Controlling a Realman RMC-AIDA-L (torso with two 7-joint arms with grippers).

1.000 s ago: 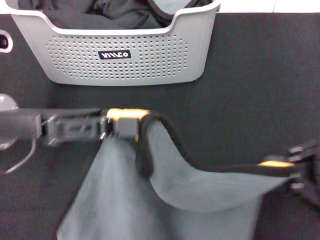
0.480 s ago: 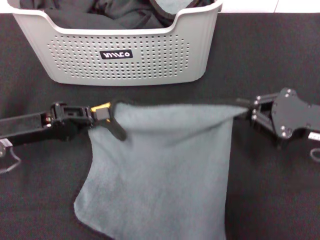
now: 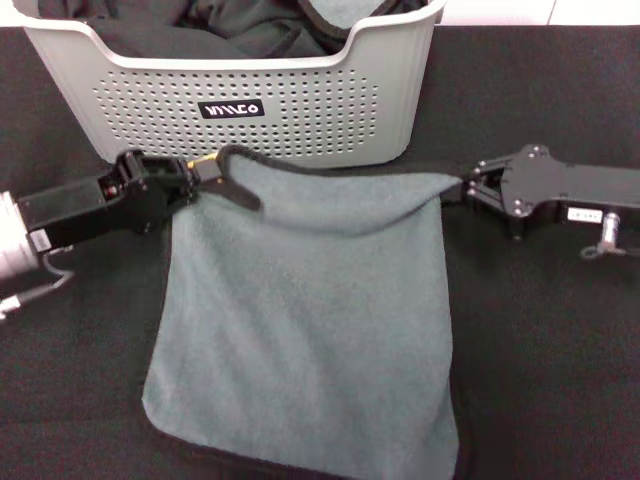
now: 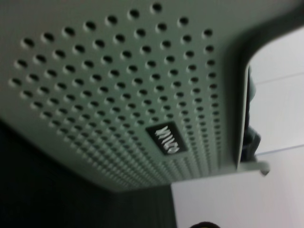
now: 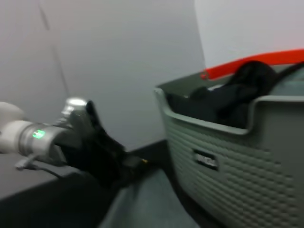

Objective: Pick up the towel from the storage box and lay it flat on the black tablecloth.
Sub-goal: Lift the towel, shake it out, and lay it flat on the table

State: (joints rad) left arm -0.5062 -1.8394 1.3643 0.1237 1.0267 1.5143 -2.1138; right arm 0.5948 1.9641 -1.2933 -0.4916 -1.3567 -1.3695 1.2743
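Observation:
The towel (image 3: 310,300) shows its grey-teal side with black edging and is spread over the black tablecloth (image 3: 540,370) in front of the storage box (image 3: 300,100). My left gripper (image 3: 200,172) is shut on its far left corner, where a bit of yellow shows. My right gripper (image 3: 462,190) is shut on its far right corner. The far edge sags between them, close to the box's front wall. The right wrist view shows the left gripper (image 5: 130,166), the towel (image 5: 147,204) and the box (image 5: 223,156). The left wrist view shows mostly the box wall (image 4: 118,95).
Dark grey-black cloths (image 3: 230,25) fill the box, with another grey-teal cloth (image 3: 350,12) at its back right. The tablecloth extends to both sides of the towel.
Both grippers have carried the towel's top edge away from me toward the box and lowered it. More of the towel now lies flat on the tablecloth.

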